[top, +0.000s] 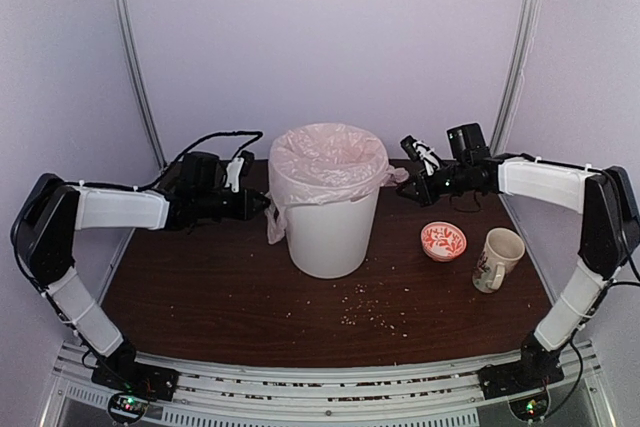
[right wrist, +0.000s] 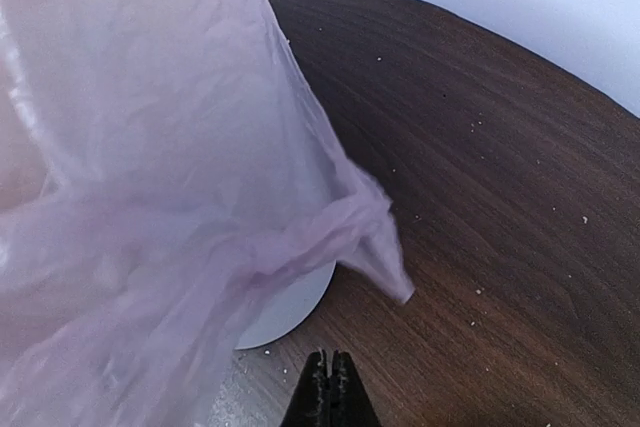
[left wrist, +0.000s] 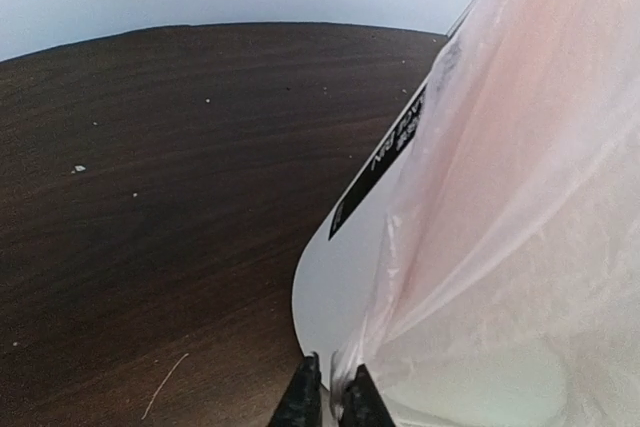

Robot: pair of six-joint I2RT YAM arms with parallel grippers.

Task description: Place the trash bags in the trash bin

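Note:
The white trash bin [top: 327,232] stands upright mid-table. The pale-pink trash bag [top: 328,159] lines its mouth and folds down over the rim, with a flap hanging down the left side. My left gripper [top: 268,205] is against the bin's left wall. In the left wrist view this gripper [left wrist: 332,397] is shut on a thin fold of the bag [left wrist: 500,197], with the bin wall [left wrist: 340,267] behind. My right gripper [top: 403,190] is just right of the rim. Seen from the right wrist, it [right wrist: 329,372] is shut and empty, and the bag's corner [right wrist: 385,267] hangs free above it.
A small red-patterned bowl [top: 443,241] and a floral mug [top: 497,258] stand on the table right of the bin. Crumbs [top: 370,312] lie scattered in front of it. White walls and metal poles close the back and sides.

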